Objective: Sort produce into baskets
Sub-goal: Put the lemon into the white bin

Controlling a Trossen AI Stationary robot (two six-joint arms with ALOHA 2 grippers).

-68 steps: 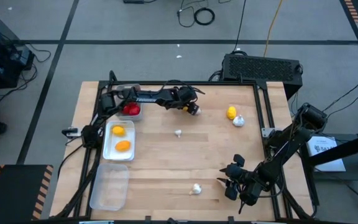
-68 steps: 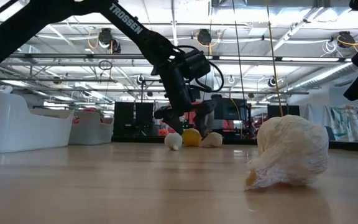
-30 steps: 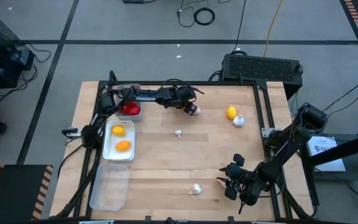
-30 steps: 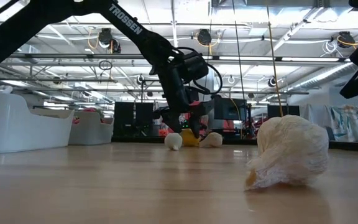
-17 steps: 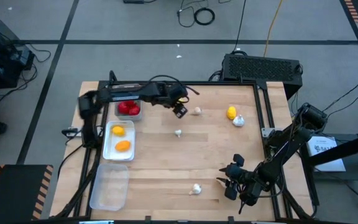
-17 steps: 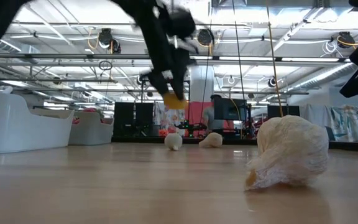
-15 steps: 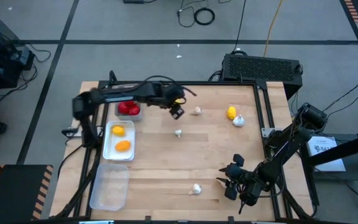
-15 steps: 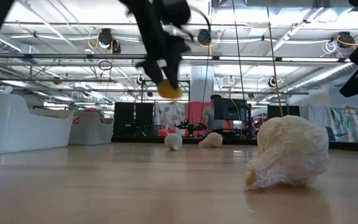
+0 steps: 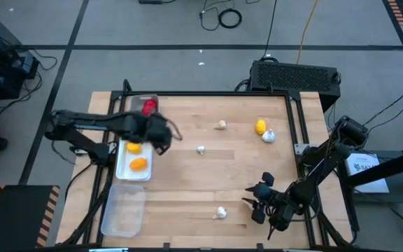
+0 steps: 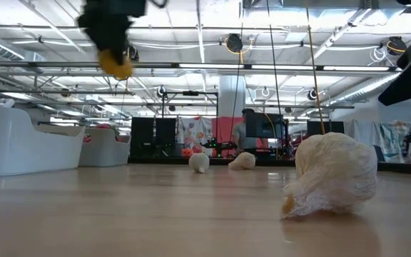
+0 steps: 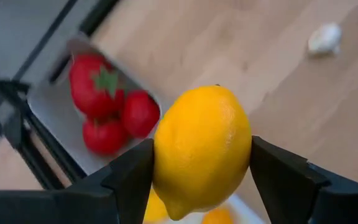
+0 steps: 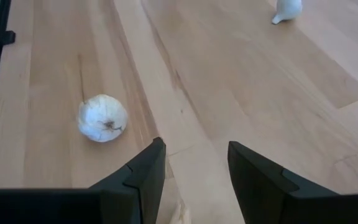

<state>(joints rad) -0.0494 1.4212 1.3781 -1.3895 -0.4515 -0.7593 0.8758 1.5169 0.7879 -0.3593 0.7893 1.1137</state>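
Note:
My left gripper (image 9: 159, 137) hangs high over the table's left side, shut on a yellow lemon-like piece (image 11: 201, 149), which the low view shows at its top left (image 10: 115, 64). Below it lie three trays: the far one (image 9: 140, 100) with red pieces (image 11: 104, 106), the middle one (image 9: 122, 170) with yellow-orange pieces, and the near one (image 9: 123, 210) bare. My right gripper (image 9: 257, 204) stands open at the near right, close to a garlic bulb (image 12: 102, 118) that lies on the wood. My left gripper pinches the yellow piece between its two fingers, one finger (image 11: 132, 180) on each of its opposite sides (image 11: 166, 155), around its middle. The fingers slant down from above. The piece is lifted clear, high above the table.
On the wood lie a second yellow piece (image 9: 260, 127) beside a garlic bulb (image 9: 268, 136) at the far right, and two small bulbs (image 9: 220, 124) (image 9: 201, 149) near the far middle. A black frame (image 9: 299, 133) edges the table. In the low view a person shows far behind.
My left gripper, shut on the yellow piece near the far middle of the table, has lifted it clear and carried it up and toward the left edge, over the trays, rolling a little. A small bulb beside the pick-up spot has stayed put.

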